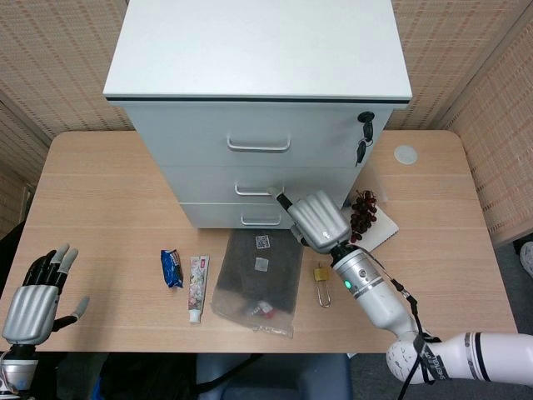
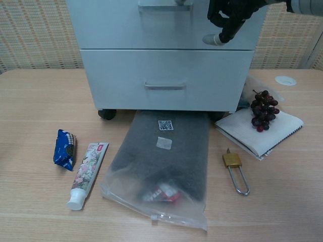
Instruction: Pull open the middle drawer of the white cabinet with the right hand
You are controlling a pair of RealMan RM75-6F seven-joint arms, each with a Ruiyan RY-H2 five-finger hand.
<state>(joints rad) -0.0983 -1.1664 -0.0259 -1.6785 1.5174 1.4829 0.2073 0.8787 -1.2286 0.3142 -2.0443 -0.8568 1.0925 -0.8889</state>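
The white cabinet (image 1: 258, 50) stands at the back of the table with three drawers. The middle drawer (image 1: 200, 182) looks closed, and its metal handle (image 1: 254, 192) is in plain sight. My right hand (image 1: 316, 218) hovers in front of the lower drawers, its fingertips (image 1: 280, 198) reaching up to the handle's right end. I cannot tell whether they touch it. In the chest view the right hand (image 2: 229, 17) sits at the top edge, right of the handle (image 2: 161, 6), holding nothing. My left hand (image 1: 37, 296) hovers at the left table edge, fingers spread and empty.
A bagged dark cloth (image 1: 258, 279) lies in front of the cabinet. A brass padlock (image 1: 321, 283) is beside it, under my right forearm. Grapes (image 1: 364, 212) sit on a notebook (image 1: 381, 232). A toothpaste tube (image 1: 197, 287) and blue packet (image 1: 171, 267) lie left. Keys (image 1: 363, 133) hang from the top drawer.
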